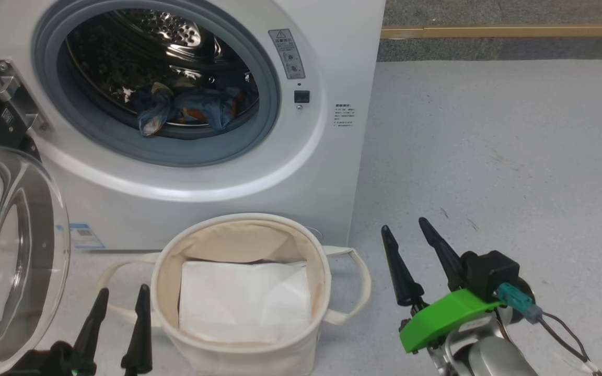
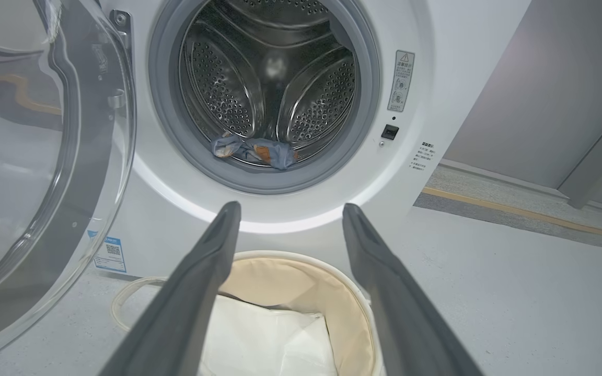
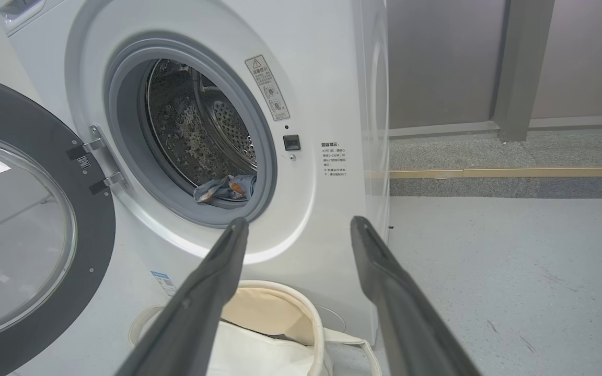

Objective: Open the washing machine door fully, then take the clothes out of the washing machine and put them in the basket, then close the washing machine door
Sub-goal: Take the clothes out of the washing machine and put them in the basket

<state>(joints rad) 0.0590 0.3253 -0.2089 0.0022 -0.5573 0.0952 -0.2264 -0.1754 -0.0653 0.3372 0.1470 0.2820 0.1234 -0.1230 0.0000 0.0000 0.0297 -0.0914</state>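
Note:
The white washing machine [image 1: 311, 172] stands ahead with its round door [image 1: 13, 250] swung out to the left, black rim and clear glass bowl facing me. Blue clothes [image 1: 191, 107] with orange print lie at the front lip of the steel drum, seen too as clothes [image 2: 254, 151] and clothes [image 3: 225, 189]. The cream basket [image 1: 170, 261] sits on the floor just before the machine, holding a white liner sheet. My left gripper [image 1: 120, 295] is open at the basket's left. My right gripper [image 1: 403, 227] is open to its right. Both are empty.
Pale grey floor [image 1: 489, 156] stretches to the right of the machine. A yellow strip [image 1: 505, 31] and a darker band run along the far edge before a grey wall. Cables hang from my right wrist [image 1: 567, 329].

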